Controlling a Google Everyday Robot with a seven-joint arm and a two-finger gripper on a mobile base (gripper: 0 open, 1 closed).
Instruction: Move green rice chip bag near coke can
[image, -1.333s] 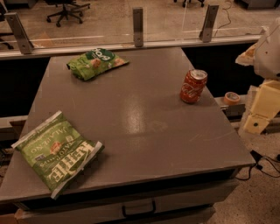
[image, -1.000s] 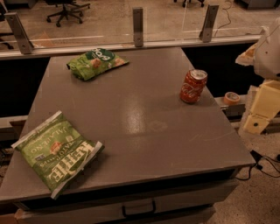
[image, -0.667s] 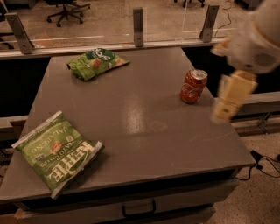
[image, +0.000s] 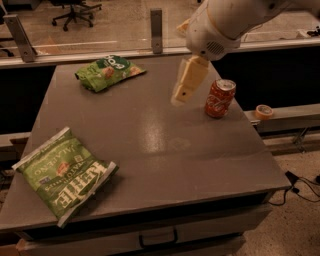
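The green rice chip bag is small and light green with a dark round logo. It lies at the far left of the grey table. The coke can stands upright at the right side of the table. My gripper hangs from the white arm over the middle-right of the table, just left of the can and well right of the rice chip bag. It holds nothing that I can see.
A larger green Kettle bag lies at the near left corner of the table. A roll of tape sits on the ledge to the right. A rail with posts runs behind the table. Cables lie on the floor at right.
The arm has swung in from the right edge of the view to above the table, and the gripper now hangs left of the can. The bags and the can have not moved.
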